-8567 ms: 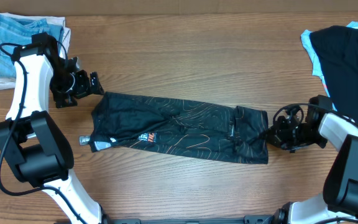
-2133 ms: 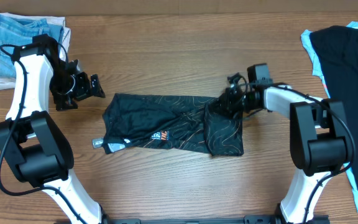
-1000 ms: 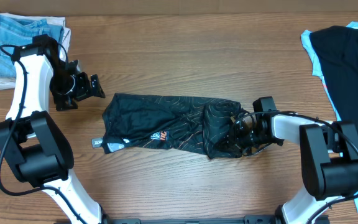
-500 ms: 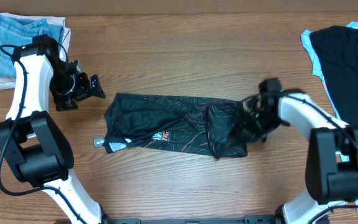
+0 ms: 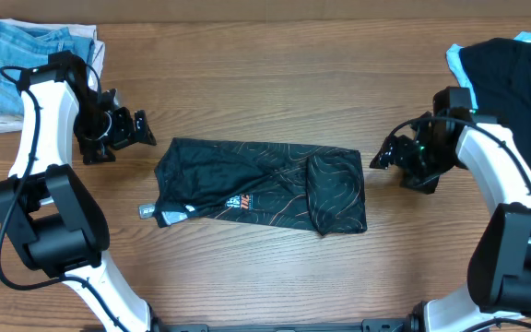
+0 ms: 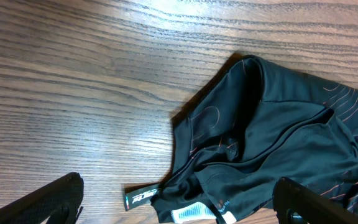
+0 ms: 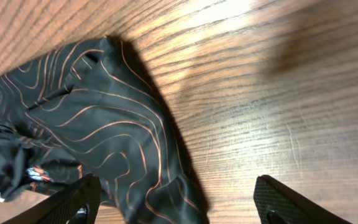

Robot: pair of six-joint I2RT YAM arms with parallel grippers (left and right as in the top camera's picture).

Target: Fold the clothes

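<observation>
Other clothes on our wooden table (image 5: 275, 83)
We see light-blue jeans (image 5: 21, 51) top left, black garment (image 5: 519, 92) over light-blue cloth (image 5: 456, 60) right.

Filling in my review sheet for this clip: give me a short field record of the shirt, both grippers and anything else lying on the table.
shirt: black sports shirt lies on the table as a long strip, right end folded back over itself
left gripper: open, empty, near the shirt's upper-left corner
right gripper: open, empty, just right of the shirt
other items: jeans at the far-left corner; dark garments at the right edge
</observation>
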